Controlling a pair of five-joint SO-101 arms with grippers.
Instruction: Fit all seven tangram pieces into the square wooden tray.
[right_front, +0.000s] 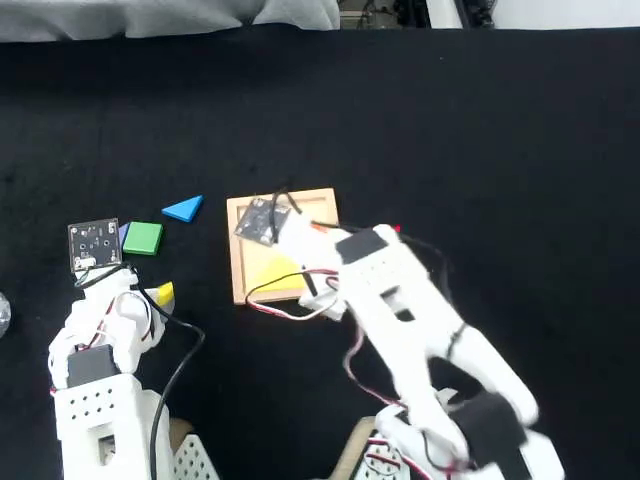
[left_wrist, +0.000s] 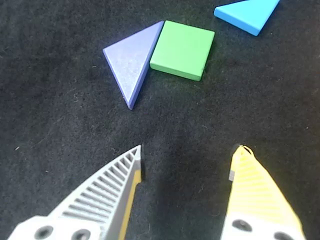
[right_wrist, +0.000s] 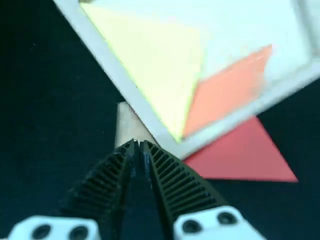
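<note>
**Left hand wide over the worktop, right hand closed at the tray's rim**

Seen from above, the left hand (left_wrist: 189, 150) hangs with its fingers spread wide over bare black worktop (right_front: 480, 120), holding nothing. At its 12 o'clock lie a purple triangle (left_wrist: 131, 62) and a green square (left_wrist: 182, 49), touching edge to edge, with a blue triangle (left_wrist: 247, 12) near the square's 1 o'clock. At their 3 o'clock sits the square wooden tray (right_front: 233, 250), with a yellow triangle (right_wrist: 155, 65) and an orange piece (right_wrist: 225, 90) lying flat in it side by side. The right hand (right_wrist: 137, 146) is pinched nearly closed, its tips at a pale wooden piece (right_wrist: 125, 122) against the tray's outer rim; whether it grips that piece is unclear. A red triangle (right_wrist: 240, 155) lies outside the tray, against the rim at its 3 o'clock.
</note>
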